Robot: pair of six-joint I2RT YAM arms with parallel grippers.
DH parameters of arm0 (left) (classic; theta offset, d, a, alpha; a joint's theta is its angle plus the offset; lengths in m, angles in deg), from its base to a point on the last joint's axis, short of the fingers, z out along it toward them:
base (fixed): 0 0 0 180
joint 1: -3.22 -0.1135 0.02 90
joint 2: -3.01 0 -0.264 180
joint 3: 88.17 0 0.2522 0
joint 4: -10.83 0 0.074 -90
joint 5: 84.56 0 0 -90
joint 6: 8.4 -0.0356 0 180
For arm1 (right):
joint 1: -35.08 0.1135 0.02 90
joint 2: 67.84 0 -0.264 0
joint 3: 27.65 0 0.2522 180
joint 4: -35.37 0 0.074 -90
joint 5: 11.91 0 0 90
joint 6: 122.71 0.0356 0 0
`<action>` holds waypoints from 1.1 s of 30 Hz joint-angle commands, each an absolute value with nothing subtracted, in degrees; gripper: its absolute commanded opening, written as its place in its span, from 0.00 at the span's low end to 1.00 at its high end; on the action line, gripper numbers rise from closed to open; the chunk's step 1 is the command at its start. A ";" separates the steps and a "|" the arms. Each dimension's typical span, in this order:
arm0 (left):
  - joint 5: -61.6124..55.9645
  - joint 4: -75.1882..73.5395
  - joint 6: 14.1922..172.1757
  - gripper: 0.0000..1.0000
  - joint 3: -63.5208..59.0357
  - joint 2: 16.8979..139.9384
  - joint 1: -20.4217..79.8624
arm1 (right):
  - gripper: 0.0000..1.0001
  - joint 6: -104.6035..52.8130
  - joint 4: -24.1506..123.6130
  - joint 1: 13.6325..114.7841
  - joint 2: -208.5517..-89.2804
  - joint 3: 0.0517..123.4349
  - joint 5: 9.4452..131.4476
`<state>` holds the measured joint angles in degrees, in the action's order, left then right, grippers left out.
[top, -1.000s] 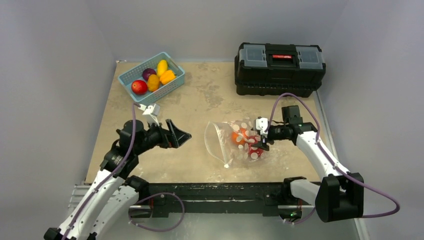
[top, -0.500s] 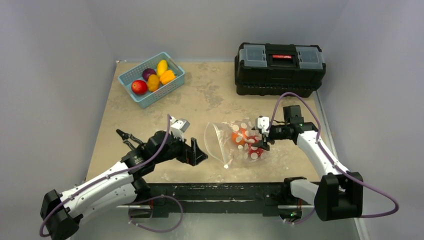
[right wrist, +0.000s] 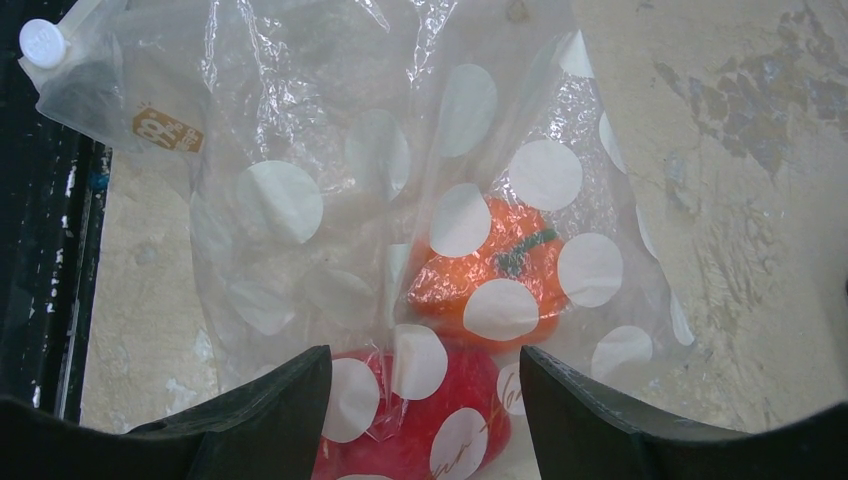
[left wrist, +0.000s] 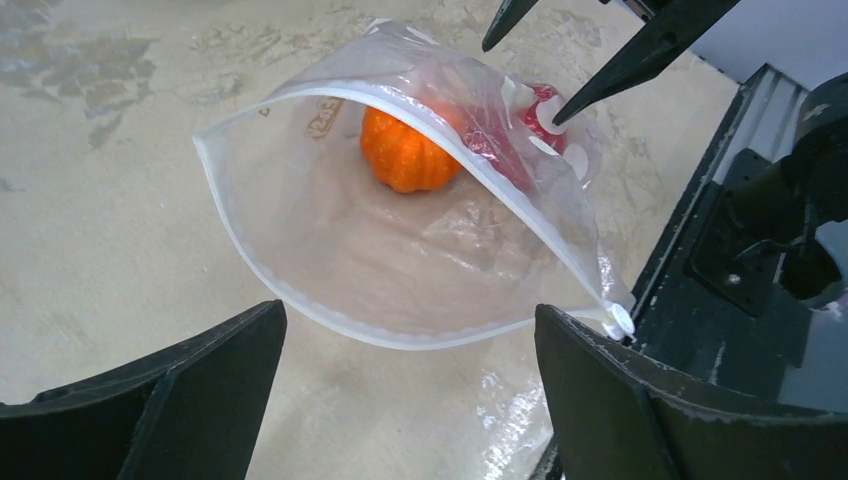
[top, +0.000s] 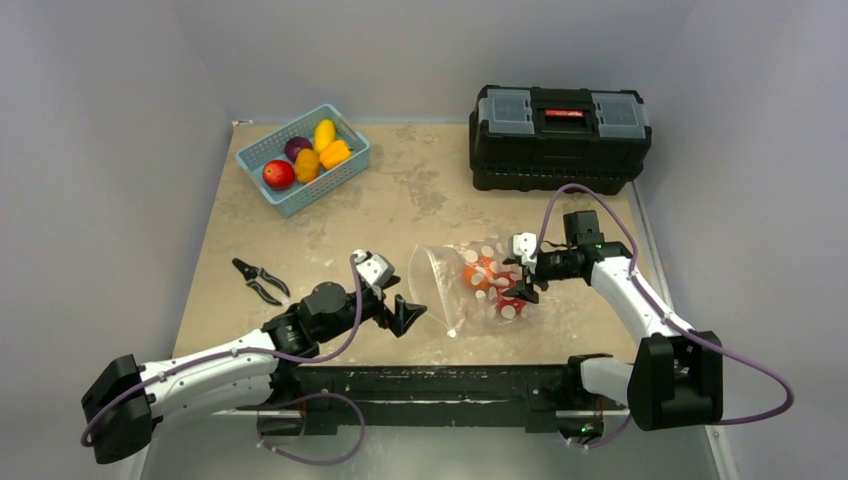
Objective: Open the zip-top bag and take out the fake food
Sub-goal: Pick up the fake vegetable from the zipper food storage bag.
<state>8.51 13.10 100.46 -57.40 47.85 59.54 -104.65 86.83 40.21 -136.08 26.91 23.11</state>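
The zip-top bag (top: 445,280) lies on the table, mouth open toward the left. In the left wrist view the bag (left wrist: 330,250) gapes, with an orange pumpkin (left wrist: 408,150) and a red fruit (left wrist: 505,150) deep inside. My left gripper (top: 405,315) is open and empty, well above the table just before the mouth (left wrist: 408,322). My right gripper (top: 520,280) is open over the bag's closed end. In the right wrist view its jaws (right wrist: 425,365) stand either side of the red fruit (right wrist: 440,415), with the pumpkin (right wrist: 500,275) beyond, both under dotted plastic (right wrist: 280,200).
A light-blue basket (top: 255,152) with several fruits stands at the back left. A black toolbox (top: 558,122) stands at the back right. Black pliers (top: 260,282) lie left of my left arm. The bag's white zip slider (right wrist: 42,42) lies near the table's front edge.
My left arm has swung down from near the basket and rightward to the bag's mouth, uncovering the pliers. The right gripper and the bag have hardly moved.
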 commanded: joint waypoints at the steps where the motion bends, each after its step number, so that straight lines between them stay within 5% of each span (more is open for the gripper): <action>1: 7.61 19.62 85.87 0.88 -56.52 50.47 59.65 | 0.67 -104.08 86.93 39.92 -136.16 28.11 22.19; 6: 1.13 33.75 73.16 0.76 -59.02 59.97 59.76 | 0.67 -103.09 85.52 39.96 -136.21 27.70 21.01; 13: -2.03 34.63 66.13 0.62 -52.15 70.60 59.67 | 0.66 -96.67 80.73 39.92 -136.09 27.31 22.70; 21: -3.44 48.44 69.26 0.60 -51.78 80.53 59.40 | 0.59 -90.39 76.61 40.50 -136.91 27.46 23.10; 33: -3.31 57.19 70.28 0.62 -50.35 90.55 58.68 | 0.33 -77.42 68.06 40.81 -134.48 27.22 27.13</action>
